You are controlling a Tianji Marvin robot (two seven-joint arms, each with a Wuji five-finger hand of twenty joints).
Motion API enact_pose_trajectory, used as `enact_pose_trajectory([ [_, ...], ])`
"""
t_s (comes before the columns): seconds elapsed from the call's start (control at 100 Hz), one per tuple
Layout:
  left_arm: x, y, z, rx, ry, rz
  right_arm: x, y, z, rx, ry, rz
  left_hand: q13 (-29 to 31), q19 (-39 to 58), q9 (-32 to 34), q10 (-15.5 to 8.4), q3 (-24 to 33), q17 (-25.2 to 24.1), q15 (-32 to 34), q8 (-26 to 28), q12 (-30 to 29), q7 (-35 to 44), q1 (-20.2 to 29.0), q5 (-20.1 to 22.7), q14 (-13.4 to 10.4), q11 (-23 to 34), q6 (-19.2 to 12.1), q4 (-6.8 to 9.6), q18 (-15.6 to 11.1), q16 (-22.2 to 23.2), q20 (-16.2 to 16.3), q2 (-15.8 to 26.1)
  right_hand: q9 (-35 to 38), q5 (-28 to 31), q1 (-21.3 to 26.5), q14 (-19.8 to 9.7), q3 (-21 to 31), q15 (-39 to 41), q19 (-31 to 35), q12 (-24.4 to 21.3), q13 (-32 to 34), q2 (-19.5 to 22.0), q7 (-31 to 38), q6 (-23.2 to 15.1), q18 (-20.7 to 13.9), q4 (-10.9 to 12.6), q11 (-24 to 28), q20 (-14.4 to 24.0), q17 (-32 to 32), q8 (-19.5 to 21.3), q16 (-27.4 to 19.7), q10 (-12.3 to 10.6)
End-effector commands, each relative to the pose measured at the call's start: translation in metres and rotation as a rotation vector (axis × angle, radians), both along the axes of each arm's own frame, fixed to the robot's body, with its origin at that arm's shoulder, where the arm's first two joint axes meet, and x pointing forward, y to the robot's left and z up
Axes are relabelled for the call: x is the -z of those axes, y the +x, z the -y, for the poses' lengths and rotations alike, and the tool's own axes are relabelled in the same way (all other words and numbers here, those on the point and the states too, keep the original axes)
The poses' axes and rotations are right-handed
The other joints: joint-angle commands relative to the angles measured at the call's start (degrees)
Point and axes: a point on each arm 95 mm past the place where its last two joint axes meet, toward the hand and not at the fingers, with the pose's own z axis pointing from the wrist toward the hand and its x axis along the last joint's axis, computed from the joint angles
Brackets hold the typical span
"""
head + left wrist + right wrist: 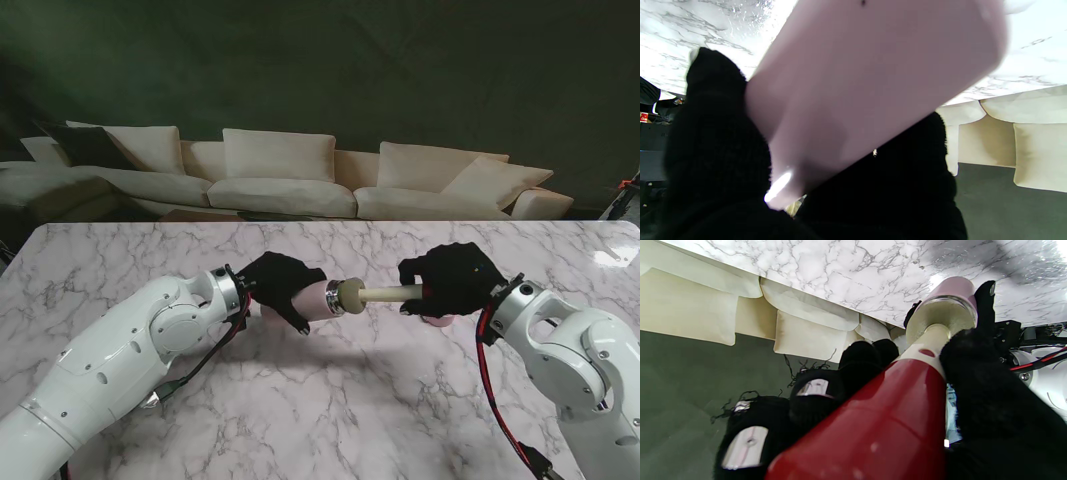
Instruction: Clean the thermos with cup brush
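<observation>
Fingers (300, 322) of the left hand (280, 285) are wrapped around the pink thermos (318, 300), which is held sideways in the air over the counter (330, 400). The right hand (452, 280) is closed around the cup brush (385, 294), with its red handle gripped and its sponge head at the thermos mouth. If the brush is pushed crooked, the rim could be hit and the thermos knocked loose. The smooth thermos could also be twisted out of the left fingers.

A white marble table (330, 400) with grey veins fills the foreground. Beyond its far edge stands a cream sofa (290, 180) with cushions.
</observation>
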Motion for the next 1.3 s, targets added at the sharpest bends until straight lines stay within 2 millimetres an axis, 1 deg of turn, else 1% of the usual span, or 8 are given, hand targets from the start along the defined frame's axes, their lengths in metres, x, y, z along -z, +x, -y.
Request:
enact_pose_trajectory([
  [0.0,0.007,0.002,-0.011,-0.018,0.031,-0.017,-0.005,-0.003,0.004,0.012,-0.004,0.017,6.4,3.6,1.1,-2.0,19.9,2.1,10.8,3.0,1.7,9.5,22.7,5.5,-5.9,2.6,-12.5,2.90,-7.0,2.7,1.1,20.7,8.1,3.1,9.0,-15.5,7.1,21.1,11.9,2.8,4.0,4.9,3.8,-10.4,-4.5,2.7,11.2,1.3,2.8,2.1,5.6,-4.5],
  [0.23,0.006,0.002,-0.011,-0.021,0.025,-0.012,-0.008,-0.014,0.018,0.050,-0.009,0.049,6.3,3.5,1.0,-2.0,19.9,1.9,10.8,3.0,1.8,9.6,22.6,5.4,-5.8,2.6,-12.5,2.86,-6.9,2.7,1.0,20.8,8.0,3.2,9.0,-15.5,7.0,21.0,11.8,2.8,4.0,4.9,3.6,-10.6,-4.5,2.7,11.0,1.3,2.8,2.1,5.6,-4.6],
  [0.39,0.004,0.002,-0.013,-0.035,0.020,-0.009,-0.008,-0.024,0.032,0.107,-0.003,0.073,6.1,3.4,0.8,-2.0,19.9,1.7,10.7,2.9,1.7,9.5,22.7,5.2,-5.7,2.5,-12.4,2.89,-6.8,2.7,1.0,21.0,7.6,3.1,9.0,-15.2,7.0,20.7,11.8,2.6,3.9,5.1,3.4,-10.5,-4.5,2.7,10.4,1.3,2.8,1.9,5.5,-4.8],
  [0.63,-0.004,0.000,-0.016,-0.056,0.004,0.005,0.005,-0.035,0.054,0.207,0.017,0.091,5.9,3.3,0.7,-2.0,19.9,1.6,10.6,2.9,1.6,9.4,22.7,5.0,-5.8,2.4,-12.3,2.96,-6.6,2.7,1.0,21.0,7.4,3.1,9.2,-14.3,6.7,20.0,11.5,2.1,3.9,5.2,3.2,-10.4,-4.4,2.7,9.5,1.2,2.8,1.7,5.1,-4.7],
  [0.74,-0.009,-0.001,-0.017,-0.069,-0.010,0.004,0.019,-0.036,0.061,0.249,0.020,0.068,5.9,3.3,0.7,-1.9,19.8,1.5,10.5,2.9,1.5,9.3,22.7,5.1,-5.6,2.3,-12.2,3.00,-6.6,2.7,1.0,21.0,7.3,3.0,9.2,-14.0,6.6,19.9,11.3,2.0,3.9,5.2,3.2,-10.3,-4.2,2.7,9.3,1.2,2.7,1.6,5.0,-4.6],
  [0.88,-0.014,-0.002,-0.016,-0.067,-0.012,0.012,0.048,-0.033,0.063,0.303,0.030,0.016,6.0,3.4,0.7,-2.0,19.8,1.6,10.6,2.9,1.4,9.2,22.7,5.1,-5.7,2.3,-12.2,3.07,-6.6,2.7,1.0,20.9,7.1,2.9,9.3,-13.0,6.5,19.0,10.3,1.7,3.9,5.3,3.2,-10.4,-3.4,2.8,8.8,0.7,2.5,1.5,4.5,-4.5],
  [1.11,-0.016,-0.003,-0.015,-0.068,-0.025,0.012,0.096,-0.027,0.056,0.361,0.036,-0.089,6.0,3.5,0.7,-2.1,19.8,1.7,10.7,3.0,1.2,9.1,22.6,5.2,-5.7,2.2,-12.3,3.16,-6.6,2.8,1.0,21.0,6.5,2.9,9.4,-11.4,6.3,17.5,8.9,0.7,3.9,5.4,3.2,-10.1,-1.7,2.8,8.0,0.0,2.3,1.4,3.3,-4.4],
  [1.29,-0.015,-0.002,-0.013,-0.069,-0.033,0.013,0.120,-0.014,0.045,0.362,0.019,-0.159,6.1,3.5,0.6,-2.0,19.8,1.6,10.8,3.0,1.1,9.0,22.6,5.1,-5.7,2.2,-12.3,3.20,-6.5,2.8,1.0,21.1,6.2,2.9,9.4,-10.6,6.3,16.5,8.2,-0.2,3.8,5.5,3.1,-9.8,-0.9,2.8,7.3,-0.6,2.1,1.1,2.5,-4.3],
])
